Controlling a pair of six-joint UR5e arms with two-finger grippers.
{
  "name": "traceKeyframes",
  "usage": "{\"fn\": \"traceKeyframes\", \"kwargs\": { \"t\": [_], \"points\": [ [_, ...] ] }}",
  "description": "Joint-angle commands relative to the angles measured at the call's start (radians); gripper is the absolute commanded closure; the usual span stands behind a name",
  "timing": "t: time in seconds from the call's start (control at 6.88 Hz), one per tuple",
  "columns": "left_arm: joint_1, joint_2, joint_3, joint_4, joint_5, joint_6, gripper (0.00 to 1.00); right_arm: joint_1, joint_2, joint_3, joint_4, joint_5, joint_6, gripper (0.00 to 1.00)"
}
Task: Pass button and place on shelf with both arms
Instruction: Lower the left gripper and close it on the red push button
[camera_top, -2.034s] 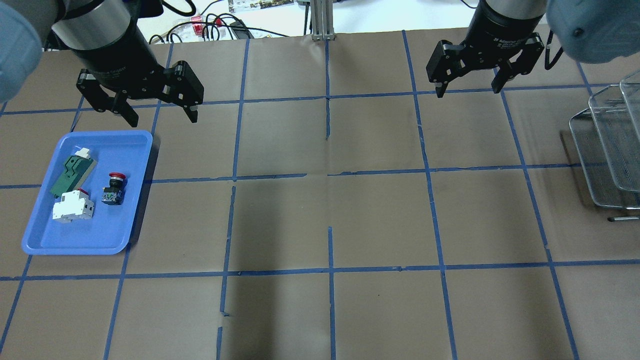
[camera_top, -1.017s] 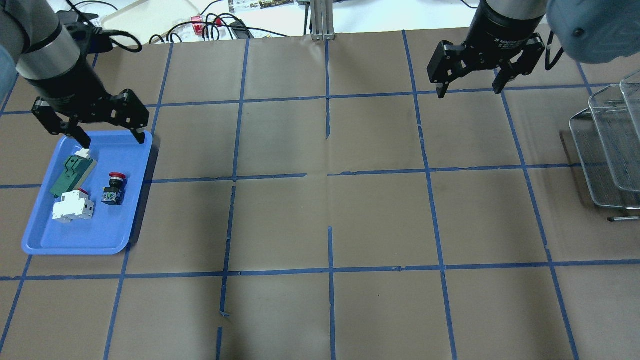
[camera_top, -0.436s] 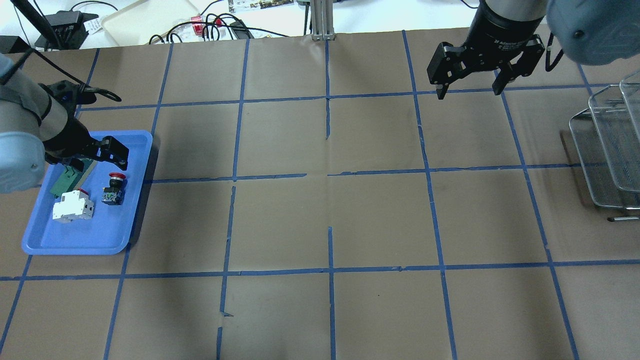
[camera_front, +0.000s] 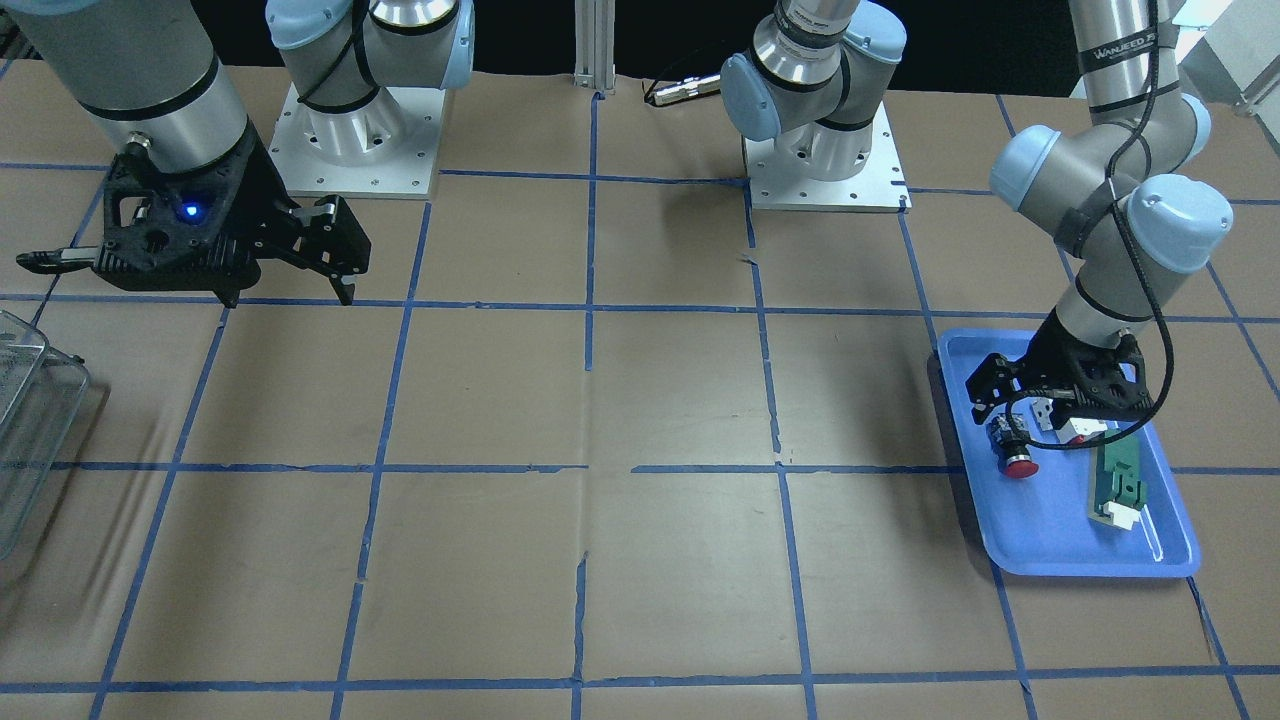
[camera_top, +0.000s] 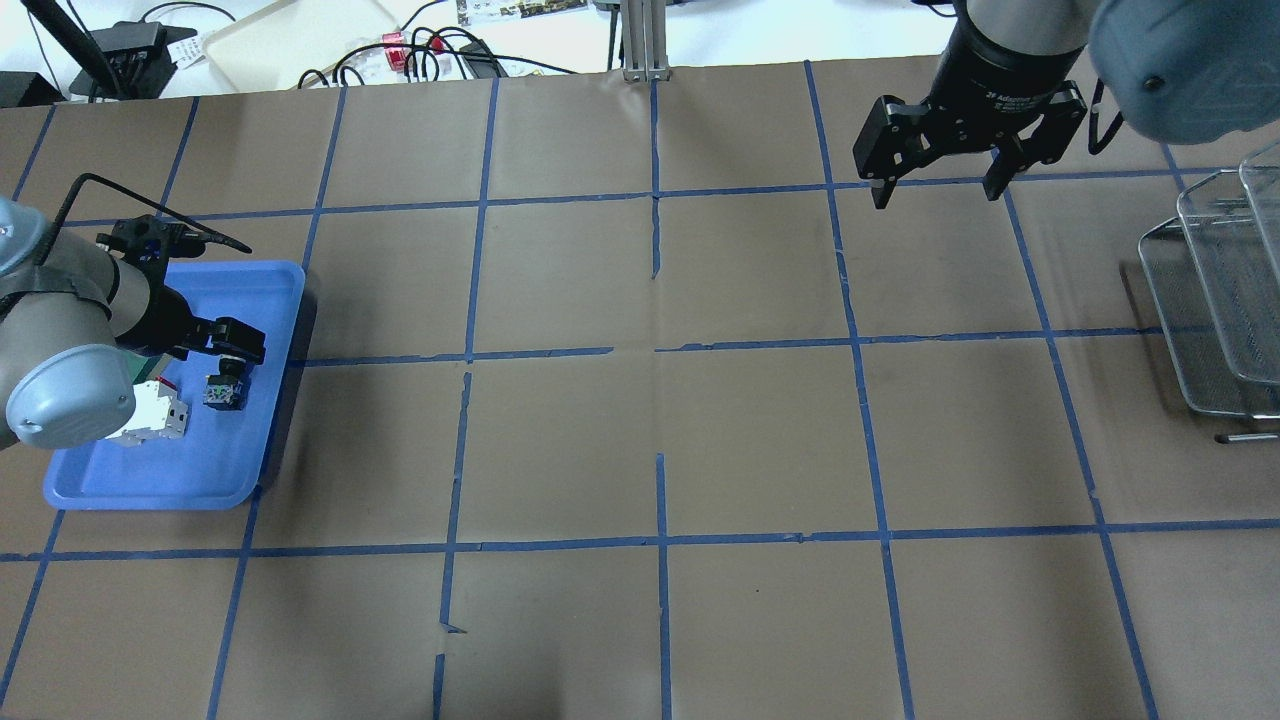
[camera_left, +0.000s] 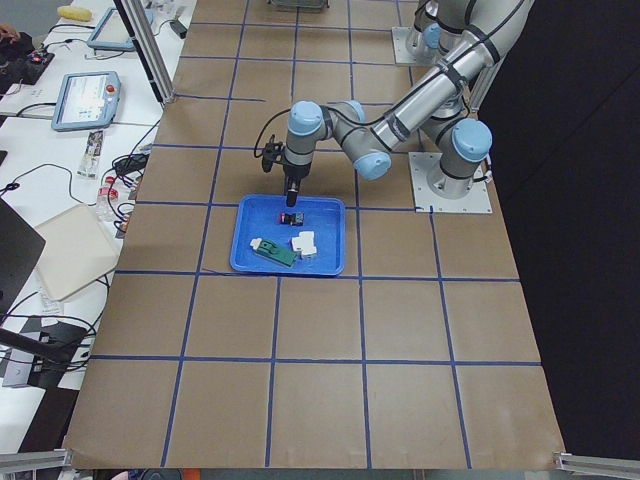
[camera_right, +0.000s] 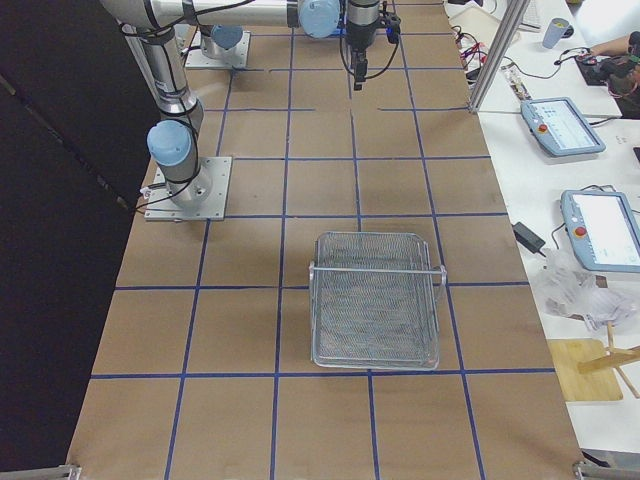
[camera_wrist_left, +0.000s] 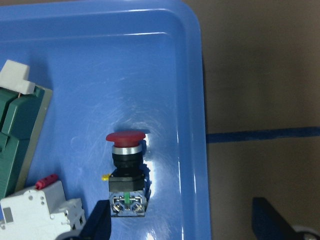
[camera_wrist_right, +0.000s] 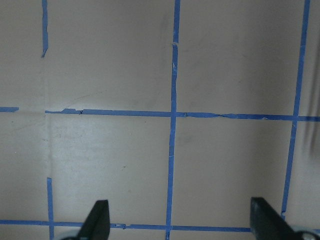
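The button (camera_wrist_left: 126, 170) lies on its side in the blue tray (camera_wrist_left: 197, 100), with its red cap toward the tray's far edge. It also shows in the front view (camera_front: 1012, 450) and the overhead view (camera_top: 225, 388). My left gripper (camera_wrist_left: 185, 225) is open and low over the button, which sits between the fingers close to one of them. It shows in the front view (camera_front: 1018, 412) and partly hides the button in the overhead view (camera_top: 208, 352). My right gripper (camera_top: 937, 195) is open and empty above the table's far right. The wire-mesh shelf (camera_top: 1210, 300) stands at the right edge.
A white-and-red block (camera_wrist_left: 40, 210) and a green-and-white part (camera_wrist_left: 17, 140) lie in the tray next to the button. The tray's rim (camera_top: 150, 495) is raised. Cables and boxes (camera_top: 420, 50) lie beyond the table's far edge.
My left arm has swung left and come down over the tray, so the open gripper is now low above the button. My right gripper has barely moved.
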Motion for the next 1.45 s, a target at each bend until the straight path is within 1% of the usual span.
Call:
{"fn": "traceKeyframes", "kwargs": {
  "t": [0.0,0.15,0.87,1.02,1.16,1.31],
  "points": [
    [0.023,-0.055,-0.005,0.034,-0.009,0.038,0.04,0.001,-0.003,0.001,0.001,-0.002,0.0,0.0],
    [0.055,-0.063,0.007,0.037,-0.006,0.041,0.04,0.001,-0.003,0.001,-0.002,-0.002,0.0,0.0],
    [0.065,-0.098,-0.054,0.033,0.004,0.04,0.06,-0.004,-0.002,-0.001,-0.011,0.009,0.0,0.0],
    [0.065,-0.106,-0.054,0.034,0.039,0.041,0.16,-0.006,-0.002,-0.001,-0.011,0.009,0.0,0.0],
    [0.068,-0.098,-0.042,0.04,0.039,0.043,0.18,-0.004,-0.002,-0.001,-0.011,0.009,0.0,0.0],
    [0.069,-0.101,-0.048,0.04,0.036,0.04,0.18,-0.004,-0.002,-0.001,-0.011,0.009,0.0,0.0]
  ]
}}
